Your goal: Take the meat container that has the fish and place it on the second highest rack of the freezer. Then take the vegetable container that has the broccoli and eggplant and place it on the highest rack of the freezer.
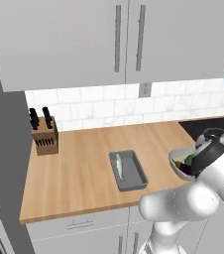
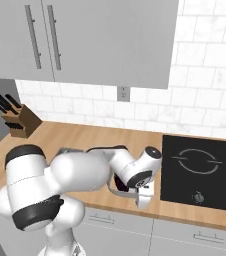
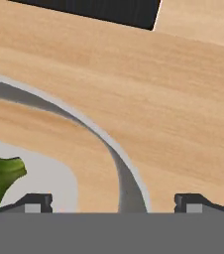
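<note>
Judging progress, we found neither container moved: the shallow dark-grey tray (image 1: 129,171) with slim pale fish (image 1: 119,165) lay centre-frame on the wooden counter (image 1: 79,163). Our two-finger gripper (image 3: 113,202) straddled the round pale bowl's rim (image 3: 125,173), wide apart, beside green broccoli (image 3: 0,174), grasping nothing.

A knife block (image 1: 45,135) stands on the wooden counter (image 1: 79,168) beside a black cooktop (image 2: 202,172).

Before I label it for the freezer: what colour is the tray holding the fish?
Dark grey; the meat container shows best in the left base view.
</note>
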